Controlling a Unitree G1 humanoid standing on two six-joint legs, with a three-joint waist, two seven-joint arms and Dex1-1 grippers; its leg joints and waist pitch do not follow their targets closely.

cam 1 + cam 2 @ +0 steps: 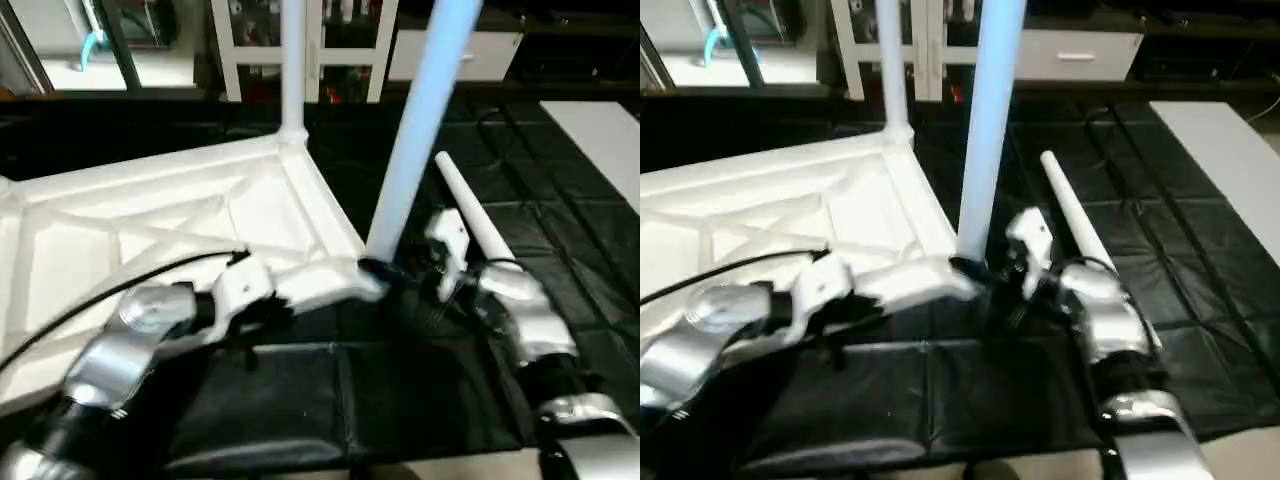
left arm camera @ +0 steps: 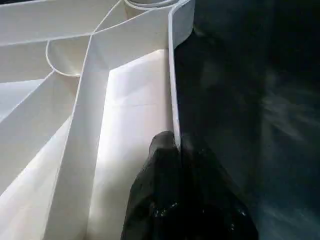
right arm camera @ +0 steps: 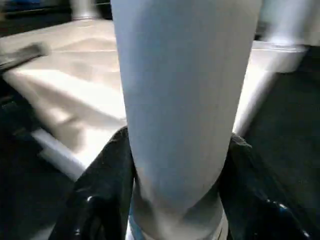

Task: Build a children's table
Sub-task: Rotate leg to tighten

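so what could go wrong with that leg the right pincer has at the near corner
1. The upright leg in the right pincer tilts slightly at the corner socket; pushed down off-axis, it may jam or skid off.
2. The left pincer pinches only the tabletop's thin rim; the tabletop could shift if that slips.
3. A loose leg lies beside the right wrist, so an arm swing could knock it away.
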